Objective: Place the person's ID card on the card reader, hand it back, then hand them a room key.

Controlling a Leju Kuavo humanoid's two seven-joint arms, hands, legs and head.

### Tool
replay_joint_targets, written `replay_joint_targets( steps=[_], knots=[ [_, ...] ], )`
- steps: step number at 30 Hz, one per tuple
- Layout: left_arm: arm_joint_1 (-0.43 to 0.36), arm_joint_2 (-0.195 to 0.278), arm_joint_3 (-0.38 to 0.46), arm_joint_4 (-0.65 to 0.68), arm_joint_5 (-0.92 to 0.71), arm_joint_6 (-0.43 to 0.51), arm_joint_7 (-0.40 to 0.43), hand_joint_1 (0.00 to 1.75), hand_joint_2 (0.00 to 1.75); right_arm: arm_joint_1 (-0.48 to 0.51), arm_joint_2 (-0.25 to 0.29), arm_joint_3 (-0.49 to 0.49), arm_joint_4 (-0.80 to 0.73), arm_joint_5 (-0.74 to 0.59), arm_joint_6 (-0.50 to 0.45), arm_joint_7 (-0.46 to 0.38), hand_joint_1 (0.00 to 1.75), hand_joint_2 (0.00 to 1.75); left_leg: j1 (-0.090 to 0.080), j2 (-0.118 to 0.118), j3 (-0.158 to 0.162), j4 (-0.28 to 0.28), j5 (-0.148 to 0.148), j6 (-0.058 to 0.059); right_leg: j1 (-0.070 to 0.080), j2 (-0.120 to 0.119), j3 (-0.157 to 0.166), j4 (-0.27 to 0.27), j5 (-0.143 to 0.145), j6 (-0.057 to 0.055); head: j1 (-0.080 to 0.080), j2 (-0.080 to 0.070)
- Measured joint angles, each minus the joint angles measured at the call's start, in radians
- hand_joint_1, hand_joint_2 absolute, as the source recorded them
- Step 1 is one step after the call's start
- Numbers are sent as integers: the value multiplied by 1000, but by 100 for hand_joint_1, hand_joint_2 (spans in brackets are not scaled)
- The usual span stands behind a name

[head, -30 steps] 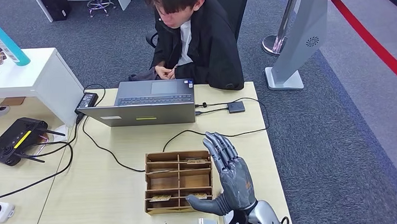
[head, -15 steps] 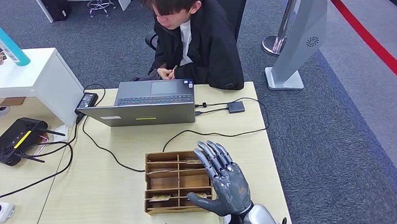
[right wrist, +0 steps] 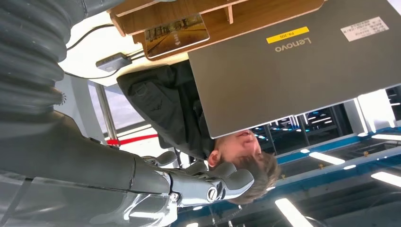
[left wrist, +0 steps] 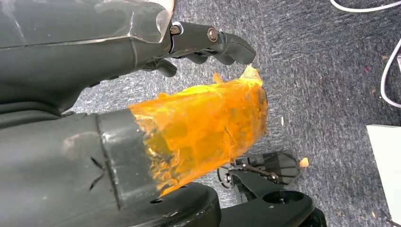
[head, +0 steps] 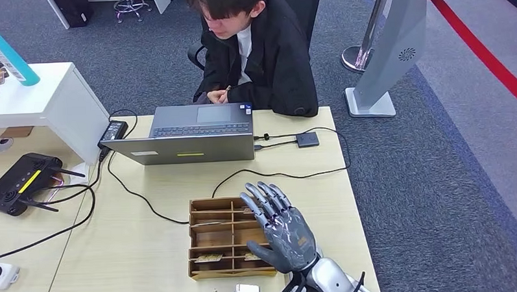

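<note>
Pale wood desk lies under my right hand, whose fingers are spread and hold nothing, hovering over the right side of the tray. Cards lie in the tray's compartments, a laptop beyond, with a person behind. My left hand hangs over grey carpet, fingers open, holding nothing.

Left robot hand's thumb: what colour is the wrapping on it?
Orange, a torn film around the thumb of the left robot hand; clearest in the left wrist view.
</note>
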Motion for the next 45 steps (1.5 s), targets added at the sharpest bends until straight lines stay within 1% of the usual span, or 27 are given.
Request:
replay_joint_targets(
  steps=[23, 33, 45],
  knots=[
    [-2, 0, -13, 0, -9, -10, 7, 0, 0, -63, 29, 26, 72, 9, 55, 53, 0, 175, 0, 0, 0, 0, 0, 0, 0, 0, 0, 0, 0, 0, 0, 0],
    [-2, 0, -14, 0, -9, -11, 7, 0, 0, -68, 35, 31, 87, 5, 59, 60, 5, 175, 0, 0, 0, 0, 0, 0, 0, 0, 0, 0, 0, 0, 0, 0],
    [-3, 0, -15, 0, -9, -11, 8, 0, 0, -70, 37, 34, 95, 3, 62, 63, 5, 175, 0, 0, 0, 0, 0, 0, 0, 0, 0, 0, 0, 0, 0, 0]
  ],
)
